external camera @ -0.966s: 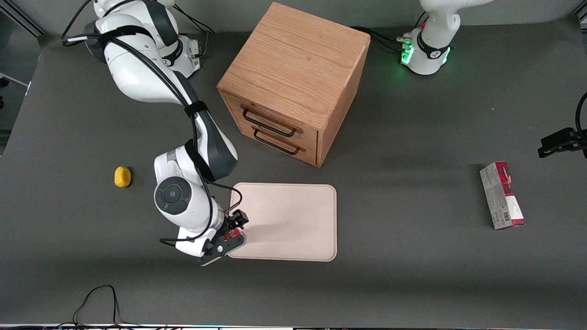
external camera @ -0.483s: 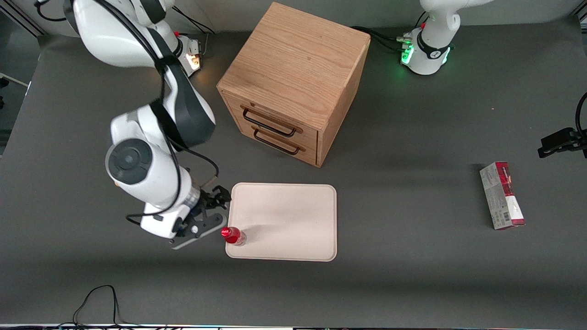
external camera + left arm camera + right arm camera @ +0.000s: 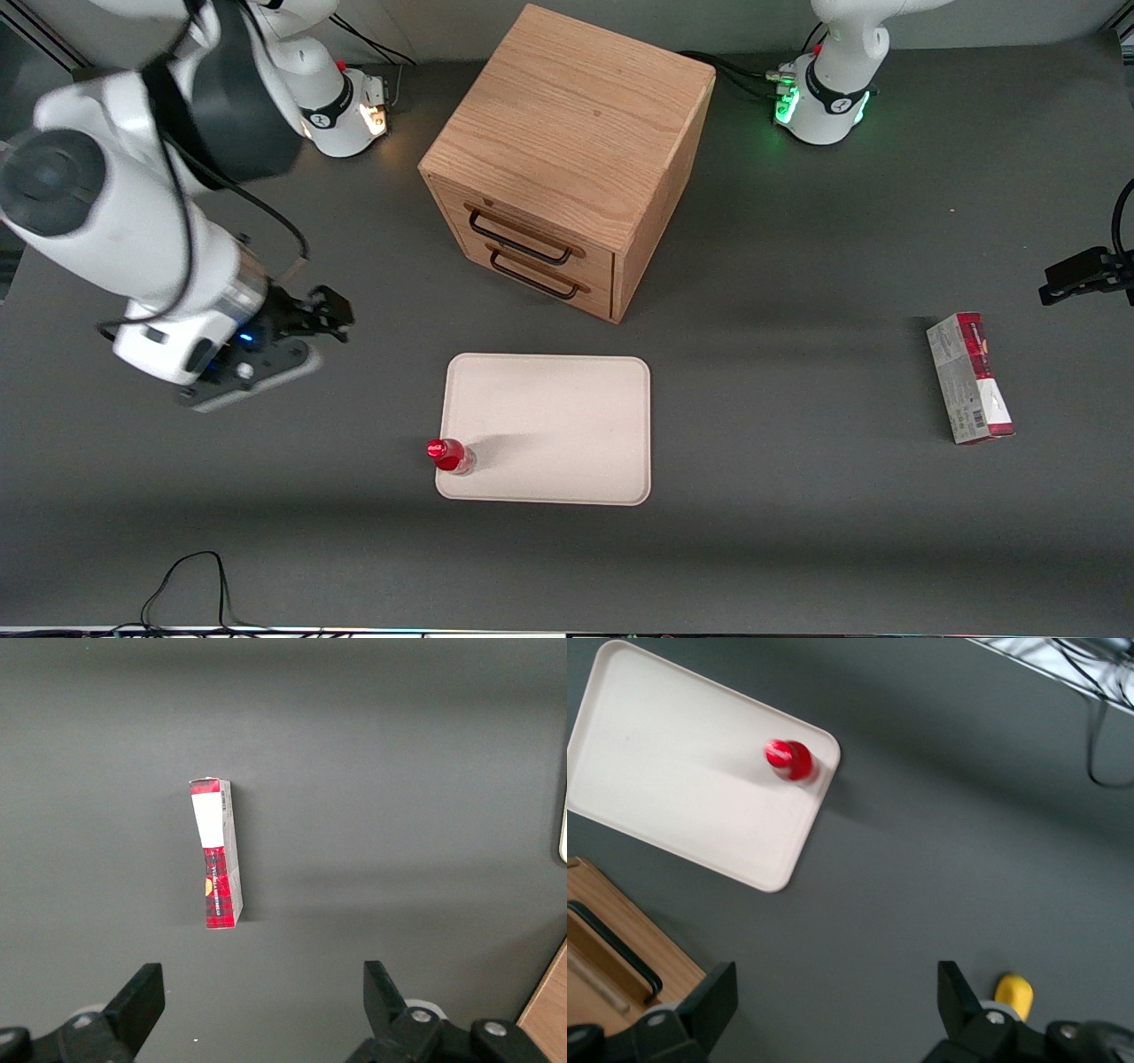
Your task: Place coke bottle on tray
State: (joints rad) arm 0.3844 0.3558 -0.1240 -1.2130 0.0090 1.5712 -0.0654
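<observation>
The small red coke bottle with its red cap [image 3: 448, 455] stood upright on the large flat cream-white rectangular tray [image 3: 558, 416], in the tray's corner nearest the front camera at the working arm's end, close to the low rim. No writing on its label could be read. The right arm's gripper [image 3: 837, 1014] hung above the bare dark grey desk [image 3: 797, 532], well apart from the bottle and toward the working arm's end, its fingers spread wide and holding nothing. A small yellow rounded object [image 3: 1013, 995] lay on the desk beside it. The oak wooden cabinet with two black-handled drawers [image 3: 567, 159] stood farther from the camera than the tray. A red-and-grey carton [image 3: 969, 377] lay toward the parked arm's end; its print was too small to read.
</observation>
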